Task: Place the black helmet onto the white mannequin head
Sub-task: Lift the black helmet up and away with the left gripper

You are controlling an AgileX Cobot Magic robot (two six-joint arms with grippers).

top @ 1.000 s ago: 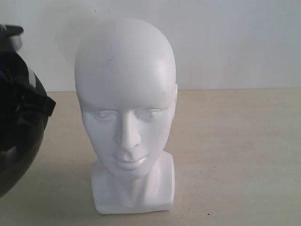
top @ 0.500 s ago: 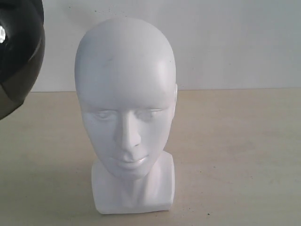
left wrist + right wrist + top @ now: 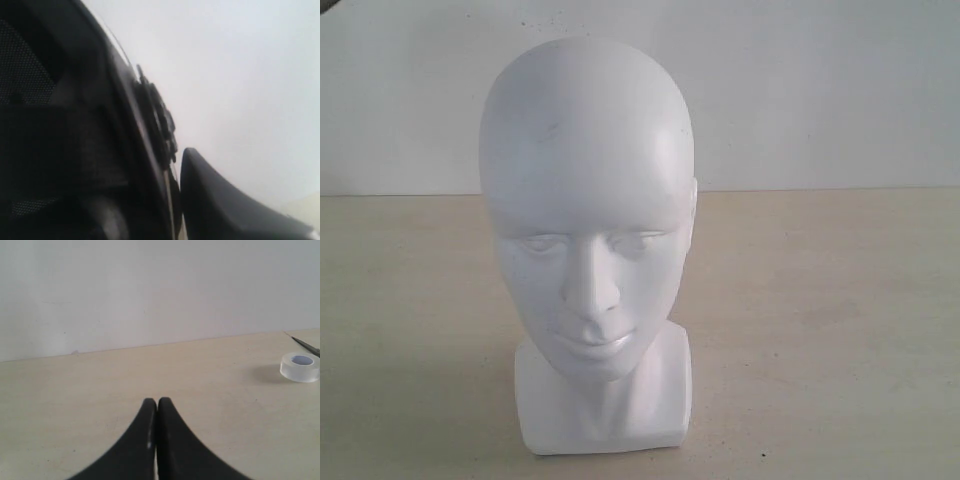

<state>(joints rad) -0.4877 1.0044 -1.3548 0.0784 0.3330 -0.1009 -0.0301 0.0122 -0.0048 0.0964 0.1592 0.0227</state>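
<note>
Exterior view: white mannequin head (image 3: pixel 586 200) stands upright, facing the camera; left pincer (image 3: pixel 175 172) pinches black helmet (image 3: pixel 75 150), right pincer (image 3: pixel 157 403) pressed together.

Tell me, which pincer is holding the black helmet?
The left pincer: the black helmet presses right against its finger and fills its wrist view. The right pincer is shut on nothing, above the table.

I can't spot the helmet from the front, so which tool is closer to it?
Left. The left tool sits right against the black helmet's rim. The right tool is shut above the table, with no helmet in its view.
</note>
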